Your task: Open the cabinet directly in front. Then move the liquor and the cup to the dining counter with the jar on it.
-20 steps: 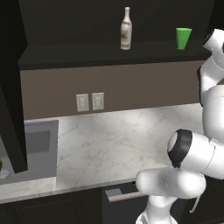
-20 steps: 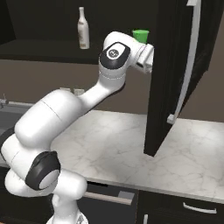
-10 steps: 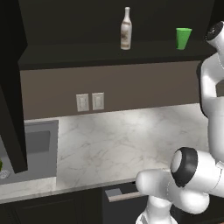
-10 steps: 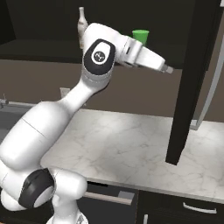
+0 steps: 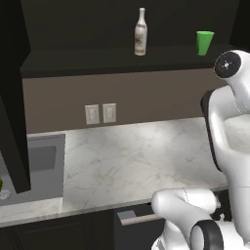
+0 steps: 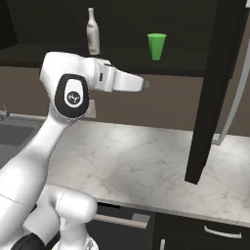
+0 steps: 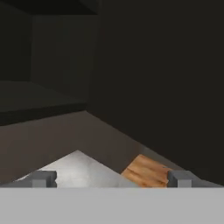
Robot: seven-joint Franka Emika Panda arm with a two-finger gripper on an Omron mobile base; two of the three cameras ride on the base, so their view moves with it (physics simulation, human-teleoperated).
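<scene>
A veined marble worktop (image 5: 132, 161) runs below a brown wall (image 5: 161, 97) with two pale wall outlets (image 5: 100, 113). A grey sink (image 5: 41, 163) sits at its left; dark drawers (image 6: 205, 234) lie beneath.

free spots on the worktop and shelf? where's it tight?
Marble worktop is bare from the sink rightward to the open cabinet door. Shelf is bare left of the liquor and between it and the cup. Tightest beside that door.
</scene>
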